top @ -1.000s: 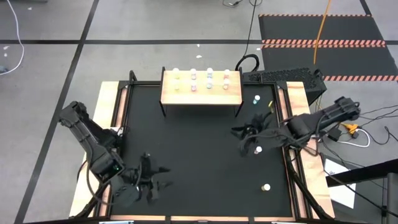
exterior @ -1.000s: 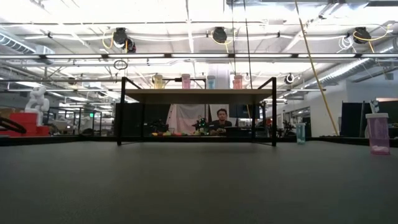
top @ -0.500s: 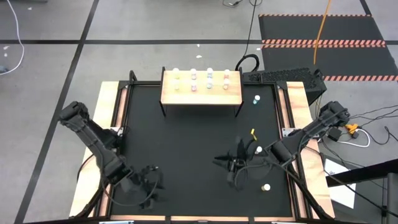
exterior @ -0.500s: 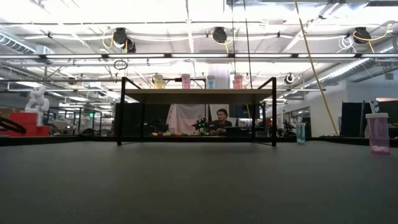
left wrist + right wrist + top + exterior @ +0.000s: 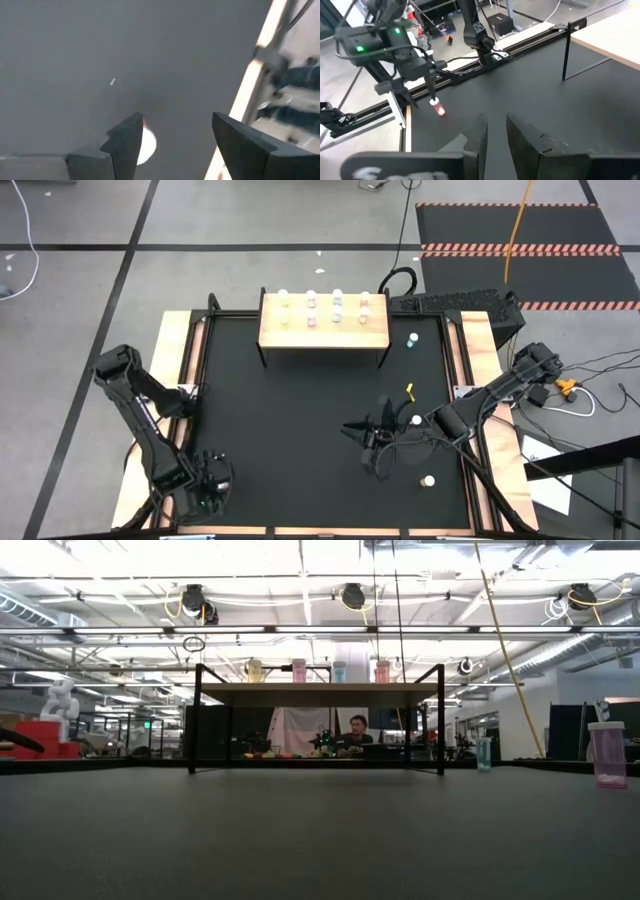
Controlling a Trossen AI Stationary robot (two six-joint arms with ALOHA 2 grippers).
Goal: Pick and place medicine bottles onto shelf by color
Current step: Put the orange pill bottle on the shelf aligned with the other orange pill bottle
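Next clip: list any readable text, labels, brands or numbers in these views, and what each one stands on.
None can be read.
Pale marks on the right gripper body in the right wrist view: too blurred to read.
Medicine bottles on the shelf, and the bottle at the table's edge in the low view: any labels are too small to tell.
Striped red-and-white floor markings in the high view carry no words.
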